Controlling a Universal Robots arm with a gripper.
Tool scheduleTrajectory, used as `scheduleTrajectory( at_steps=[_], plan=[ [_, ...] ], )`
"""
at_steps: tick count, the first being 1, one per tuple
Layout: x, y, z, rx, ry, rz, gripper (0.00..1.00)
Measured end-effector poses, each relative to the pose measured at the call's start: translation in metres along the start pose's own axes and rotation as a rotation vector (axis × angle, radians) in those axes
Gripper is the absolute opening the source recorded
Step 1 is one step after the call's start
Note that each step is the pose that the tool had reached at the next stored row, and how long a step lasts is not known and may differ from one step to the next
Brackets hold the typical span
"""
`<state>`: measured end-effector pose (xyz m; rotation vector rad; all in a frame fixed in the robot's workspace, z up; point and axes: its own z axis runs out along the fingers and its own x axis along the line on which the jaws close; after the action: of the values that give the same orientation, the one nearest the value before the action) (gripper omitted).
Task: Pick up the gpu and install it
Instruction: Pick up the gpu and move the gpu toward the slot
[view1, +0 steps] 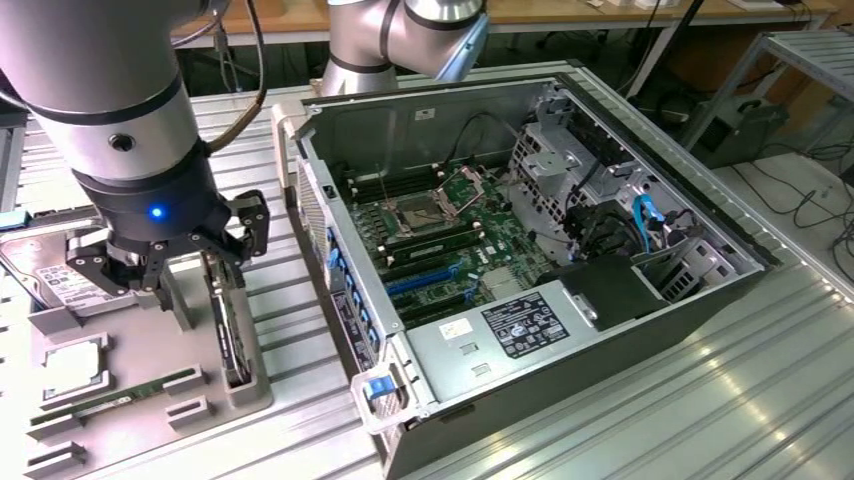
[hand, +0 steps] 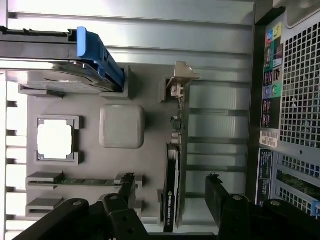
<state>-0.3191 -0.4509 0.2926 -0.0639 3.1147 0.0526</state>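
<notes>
The gpu (view1: 231, 335) is a thin black card standing on edge in a slot of the grey parts holder (view1: 134, 440), at the exterior view's left. In the wrist view the gpu (hand: 173, 175) runs lengthwise, with its silvery bracket (hand: 182, 76) at the far end. My gripper (view1: 187, 278) hangs open just above the card. Its two black fingers straddle the card's near end in the wrist view, gripper (hand: 171, 186), one on either side, with a gap to each.
The holder (hand: 150, 112) also carries a hard drive (view1: 64, 285) in a blue-handled caddy (hand: 97, 57), a CPU (hand: 55, 140) and a green memory stick (hand: 75, 182). The open computer case (view1: 627, 330) lies at the exterior view's right, motherboard slots (view1: 427, 280) exposed.
</notes>
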Motion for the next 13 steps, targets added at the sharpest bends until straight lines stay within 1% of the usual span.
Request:
scheduleTrajectory(
  at_steps=[3, 7, 13],
  plan=[
    [0.001, -0.0003, 0.0079, 0.0000, 0.0000, 0.000, 0.67],
    [0.002, -0.0004, 0.0152, 0.0000, -0.0001, 0.000, 0.67],
    [0.002, -0.0007, 0.0262, 0.0006, -0.0008, 0.022, 0.67]
  ],
)
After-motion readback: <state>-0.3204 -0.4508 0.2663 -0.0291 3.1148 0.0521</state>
